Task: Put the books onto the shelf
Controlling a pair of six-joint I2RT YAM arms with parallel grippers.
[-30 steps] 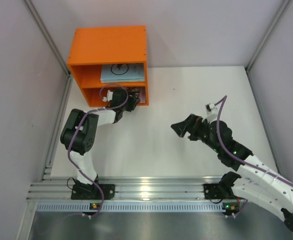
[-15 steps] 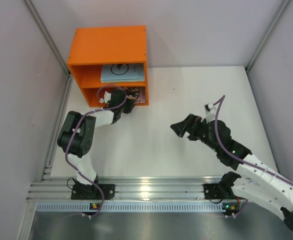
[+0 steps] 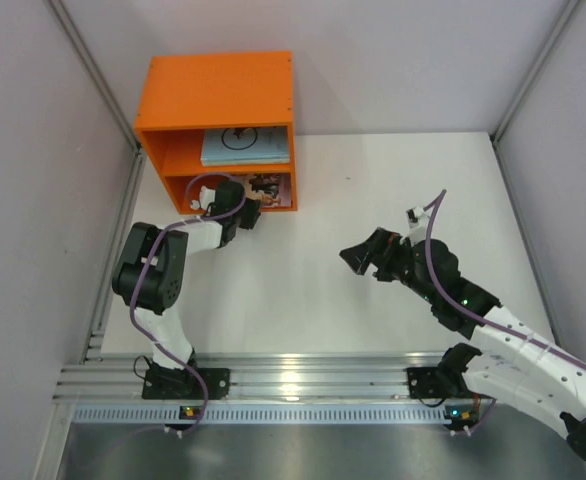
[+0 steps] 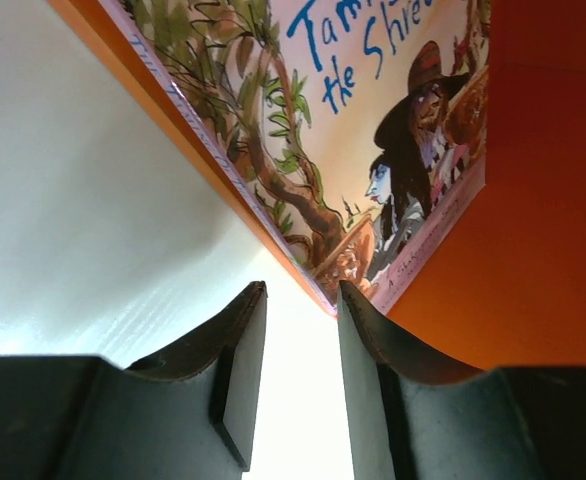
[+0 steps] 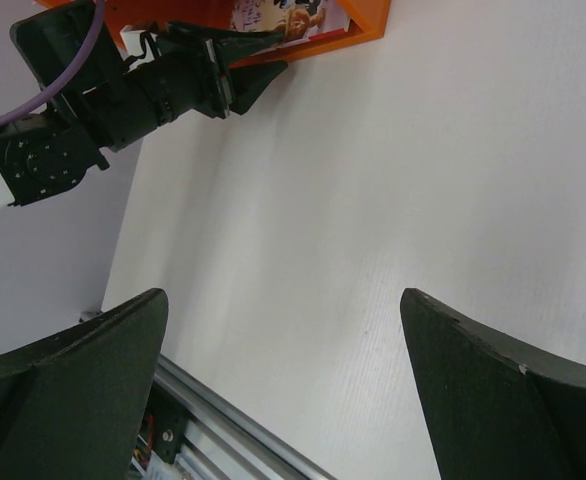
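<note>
The orange shelf (image 3: 218,95) stands at the table's far left. A pale blue-white book with a black ring (image 3: 243,146) lies in its upper compartment. A pinkish illustrated book (image 3: 271,187) lies in the lower one, its corner sticking out past the front edge. My left gripper (image 3: 250,205) sits just in front of that compartment. In the left wrist view its jaws (image 4: 301,300) stand slightly apart with only bright table between them, and the illustrated book's (image 4: 373,120) corner is just past the tips. My right gripper (image 3: 357,258) hangs wide open over mid-table, holding nothing.
The shelf's orange floor (image 4: 533,250) fills the right of the left wrist view. In the right wrist view, the left arm (image 5: 123,95) reaches toward the shelf (image 5: 365,24) at the top. Grey walls enclose the table and an aluminium rail (image 3: 293,380) runs along the near edge.
My left gripper has drawn back and to the left from the lower compartment, its jaws now closing, leaving the illustrated book on the shelf. The right arm has barely shifted.
</note>
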